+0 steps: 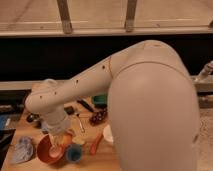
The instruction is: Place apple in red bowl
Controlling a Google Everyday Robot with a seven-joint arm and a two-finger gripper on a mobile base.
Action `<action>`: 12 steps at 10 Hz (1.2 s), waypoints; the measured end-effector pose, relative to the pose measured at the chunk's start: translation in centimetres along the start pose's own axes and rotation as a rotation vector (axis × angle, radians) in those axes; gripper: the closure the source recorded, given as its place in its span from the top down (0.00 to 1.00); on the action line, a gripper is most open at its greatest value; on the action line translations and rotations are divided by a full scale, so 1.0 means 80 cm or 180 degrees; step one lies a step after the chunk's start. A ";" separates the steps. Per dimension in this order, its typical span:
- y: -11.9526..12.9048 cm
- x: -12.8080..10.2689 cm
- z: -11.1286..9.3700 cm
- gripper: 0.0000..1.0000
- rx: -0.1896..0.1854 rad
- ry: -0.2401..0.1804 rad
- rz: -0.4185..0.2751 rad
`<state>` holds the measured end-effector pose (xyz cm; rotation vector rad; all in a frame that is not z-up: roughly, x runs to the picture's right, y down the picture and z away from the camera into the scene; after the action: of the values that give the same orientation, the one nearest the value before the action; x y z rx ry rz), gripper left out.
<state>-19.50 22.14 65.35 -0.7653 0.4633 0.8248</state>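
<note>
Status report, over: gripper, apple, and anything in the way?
Gripper low over red bowl. Apple not clearly seen, probably at gripper. Small blue object close beside bowl.

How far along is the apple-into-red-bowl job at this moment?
Done: the approach; the hand hangs right over the shallow reddish-brown bowl at the front left. In hand: the small yellow-orange apple seems to sit at the hand, above the bowl's rim. Left: releasing it inside; no release is visible.

My gripper (pixel 61 141) hangs over the red bowl (pixel 44 154) and covers part of its rim; I cannot clearly make out the apple there. The arm (pixel 150 110) hides half the white cup (pixel 106 134).
</note>
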 end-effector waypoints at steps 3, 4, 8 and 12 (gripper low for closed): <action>0.020 -0.025 0.015 0.03 -0.0100 -0.0005 -0.0190; 0.025 -0.030 0.024 0.03 -0.0153 0.0008 -0.0234; 0.045 -0.032 0.048 0.35 -0.0300 0.0057 -0.0345; 0.063 -0.035 0.062 0.75 -0.0391 0.0079 -0.0465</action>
<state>-24.79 26.75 68.24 -0.9131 0.3765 0.7125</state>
